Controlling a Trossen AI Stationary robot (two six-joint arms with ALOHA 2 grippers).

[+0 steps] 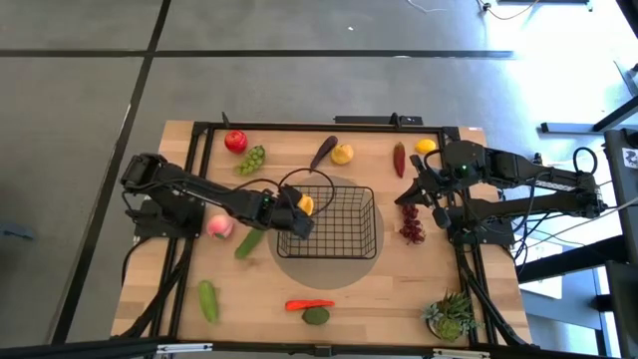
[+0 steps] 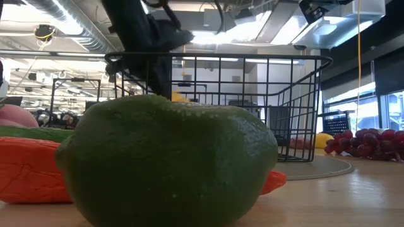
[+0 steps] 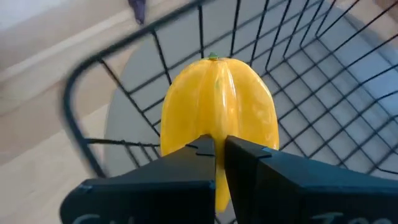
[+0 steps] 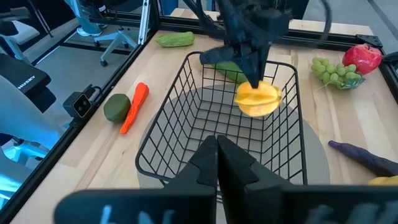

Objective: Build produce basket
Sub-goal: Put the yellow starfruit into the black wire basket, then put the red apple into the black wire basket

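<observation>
- Holding a yellow ridged fruit (image 3: 217,106), the left claw (image 1: 302,211) is clenched on it, just inside the basket's (image 1: 354,237) 9 o'clock wall in the high view.
- From the right wrist view the fruit hangs above the mesh floor, near one rim and not resting on anything, so the drop looks close but not yet made.
- Key relation: the fruit sits straight ahead of the claw tips, its long axis running on from the fingers, with the basket floor directly beneath; my reading is that release is the next need rather than more travel.
- Right claw (image 4: 217,155) is closed on nothing and waits at the basket's 3 o'clock side, pointed across it.
- Produce on the table in the high view, taking the basket as dial centre: apple (image 1: 235,141) and green grapes (image 1: 252,160) at 10 o'clock, eggplant (image 1: 324,152) and lemon (image 1: 342,154) at 12, dark grapes (image 1: 411,224) at 3, chilli (image 1: 310,304) at 6, peach (image 1: 219,226) and cucumber (image 1: 248,242) at 9.
- Left arm is nearer the 9 o'clock pieces; the right arm is nearer the dark grapes.
</observation>
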